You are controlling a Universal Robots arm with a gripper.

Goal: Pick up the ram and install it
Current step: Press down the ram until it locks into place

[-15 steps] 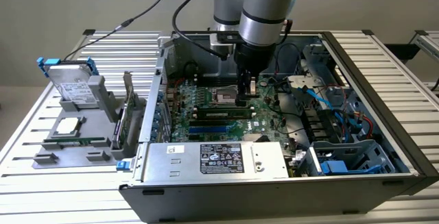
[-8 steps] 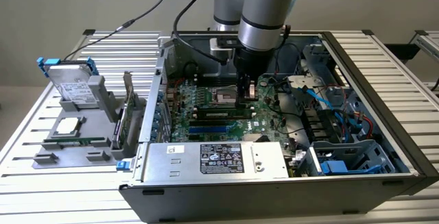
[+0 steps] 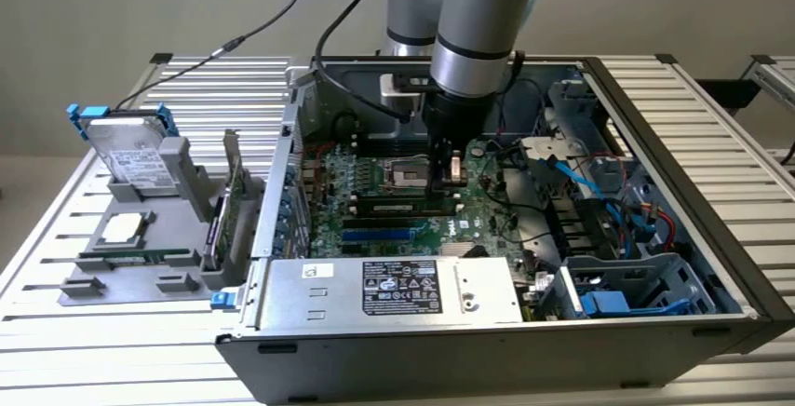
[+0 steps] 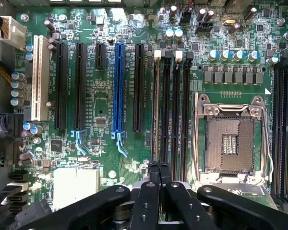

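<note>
We see the gripper (image 4: 159,173) with its two fingers pressed together and nothing visible between them. It hangs inside the open computer case (image 3: 695,155), just above the motherboard (image 4: 101,96), over the bank of long black memory slots (image 4: 170,105) beside the bare processor socket (image 4: 229,139).

In the exterior view the gripper (image 3: 449,166) sits over the middle of the board, with the socket just to that view's left of it. A ram stick already stands in one of those slots, its label showing in the exterior view.

A grey holder (image 3: 137,238) stands on the table (image 3: 74,331) outside the case, on the exterior view's left, well apart from the gripper, and carries several parts.
</note>
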